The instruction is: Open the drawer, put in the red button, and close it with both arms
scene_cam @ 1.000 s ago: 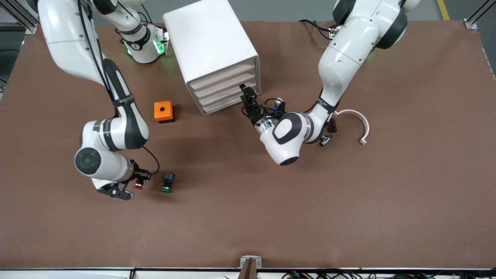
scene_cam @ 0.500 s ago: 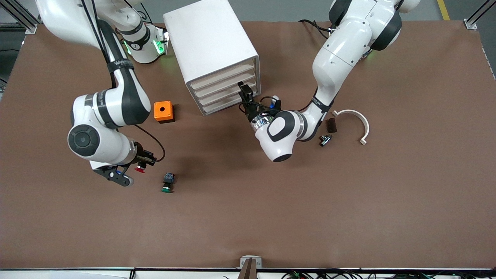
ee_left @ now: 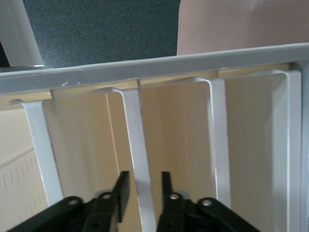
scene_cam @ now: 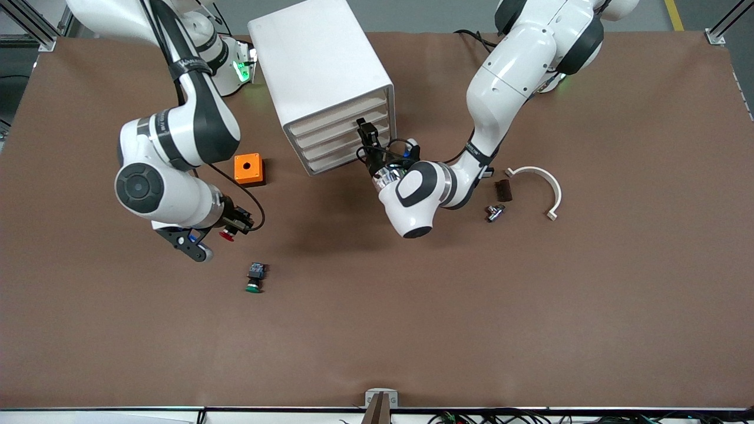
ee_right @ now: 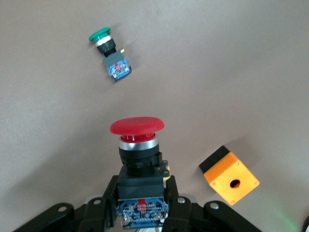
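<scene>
1. Right arm has lifted and swung toward the cabinet since the earlier frames. Its black two-finger right gripper (scene_cam: 227, 228) now hangs over bare mat between the orange box and the green button, well clear of the table.
2. Left arm has crept closer to the rounded white four-drawer cabinet (scene_cam: 321, 70). Its black left gripper (scene_cam: 366, 136) is now at the drawer fronts.
3. Cabinet: all four shallow white drawers look shut, the top drawer (scene_cam: 339, 115) included. So opening is not yet done, and the carried button has nowhere to go yet.
4. Left gripper, wrist view (ee_left: 143, 186): fingers apart, straddling one white drawer lip, not pinching it. I cannot tell which drawer's lip it is.
5. Right gripper, wrist view (ee_right: 141, 203): clamped on the black-and-blue body of the small red-capped push button (ee_right: 137, 145), cap pointing away from the wrist. Red button (scene_cam: 226, 235) is airborne in that grip.
6. Untouched on the mat: orange cube box with a round hole (scene_cam: 248, 169), and a green-capped push button (scene_cam: 254, 278) lying on its side.
</scene>
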Controlling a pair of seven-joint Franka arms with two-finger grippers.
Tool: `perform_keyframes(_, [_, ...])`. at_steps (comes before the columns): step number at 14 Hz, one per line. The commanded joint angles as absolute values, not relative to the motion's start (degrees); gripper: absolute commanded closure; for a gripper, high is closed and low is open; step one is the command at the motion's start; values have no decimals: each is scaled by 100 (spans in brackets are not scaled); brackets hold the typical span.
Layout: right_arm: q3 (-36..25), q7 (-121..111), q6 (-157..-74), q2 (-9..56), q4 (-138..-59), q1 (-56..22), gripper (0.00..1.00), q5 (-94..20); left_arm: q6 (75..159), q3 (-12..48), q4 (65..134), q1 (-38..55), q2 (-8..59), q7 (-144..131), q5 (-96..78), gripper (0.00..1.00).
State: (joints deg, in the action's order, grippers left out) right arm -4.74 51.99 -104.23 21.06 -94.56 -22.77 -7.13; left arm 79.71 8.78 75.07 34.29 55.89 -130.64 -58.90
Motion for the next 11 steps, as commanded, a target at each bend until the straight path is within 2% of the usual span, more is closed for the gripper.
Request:
perform_keyframes(1, [-519,5677,-10485,1898,-9668,-2530,100,-791,7954,861,7488,3437,5599,-12675,-6021,80])
perform_keyframes(4, [-519,6063,-10494,1890,-9659,-2706,100,-782,7954,861,7488,3402,5599,-12700,-6021,90])
perform_keyframes(11, [-519,7390,-10529,1828,-9546,-3488,100,-729,7963,853,7541,3042,5616,-12691,-6021,91])
